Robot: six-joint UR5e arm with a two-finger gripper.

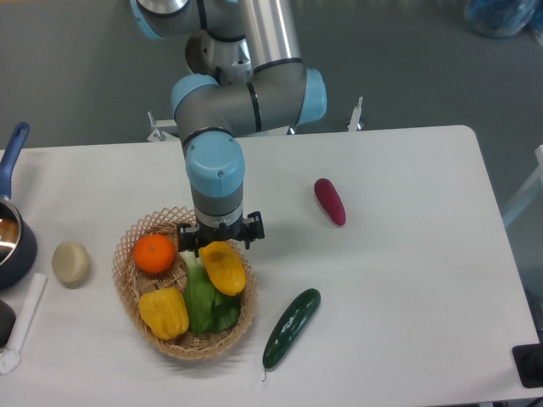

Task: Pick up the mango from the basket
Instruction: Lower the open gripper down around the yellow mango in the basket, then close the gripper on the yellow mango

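1. Task object: the mango (224, 267) lies in the right half of the basket (136, 307), its long axis running from far-left to near-right. It rests on a green leafy vegetable (204, 301).
2. Other basket contents: an orange (154, 253) sits at the far left, apart from the mango; a yellow bell pepper (165, 312) sits at the near left.
3. Gripper position: the gripper (220, 244) hangs straight down over the far end of the mango. Its fingertips are visible.
4. Gripper state: the jaws are spread; it cannot be determined from this view whether they touch the fruit.
5. Step in hand: judged to be the approach or descent onto the mango. The fruit sits in the basket, not lifted.
6. Next move: seat the fingers on either side of the narrow width of the mango, close firmly, then raise vertically.
7. Caution: the grasp point lies near one end, so the fruit may pivot on lifting.
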